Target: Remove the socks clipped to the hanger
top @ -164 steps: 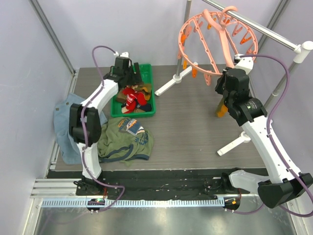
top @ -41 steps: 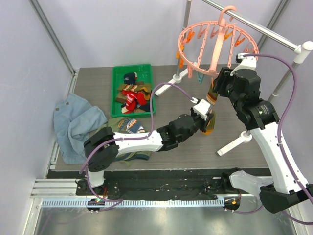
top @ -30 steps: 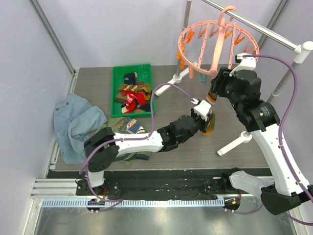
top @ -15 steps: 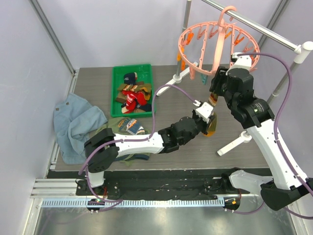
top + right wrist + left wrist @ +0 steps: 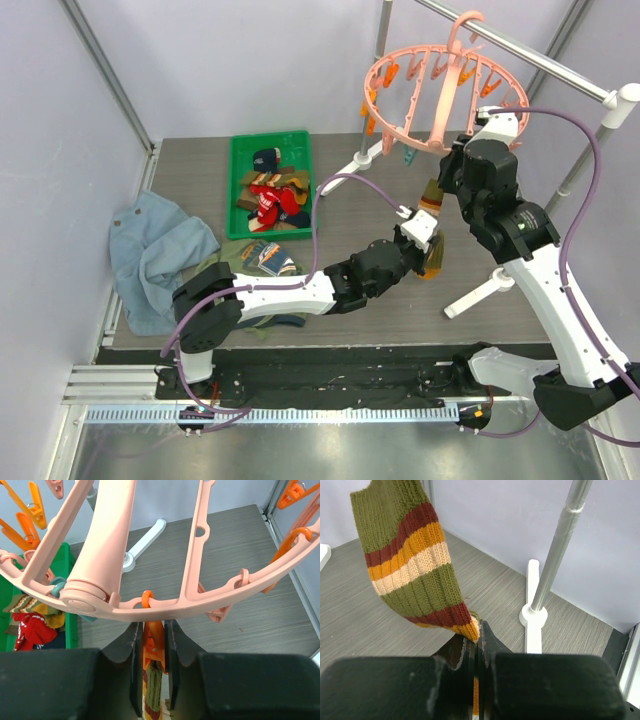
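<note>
Peering down from the top camera, I lose the upper end of the striped sock (image 5: 436,262) behind the right arm's wrist, and the clip holding it is covered there too. On the left wrist camera the sock's top runs off the upper edge of the frame, and its middle is buried between the fingers. On the right wrist camera the frame bottom and the black fingers cut off all but a short olive stretch.

The left pincer (image 5: 476,647) is pressed together on the sock's middle, at an orange band. The right pincer (image 5: 151,680) sits up under the rim of the hanger (image 5: 210,602), one finger on each side of an orange clip (image 5: 153,645) that grips the sock's top. Its jaws stand narrow, just beside the clip, but I cannot tell whether they squeeze it.

The sock hangs in the air under the near side of the ring, above the table (image 5: 190,170), its upper part between the two pincers. Its long axis runs from the clip down past the left pincer at a slant, upper left to lower centre in the left wrist view, with the stripes lying across it.

Other socks (image 5: 268,200) lie in a green tray (image 5: 234,190) well apart, at the table's far left.
</note>
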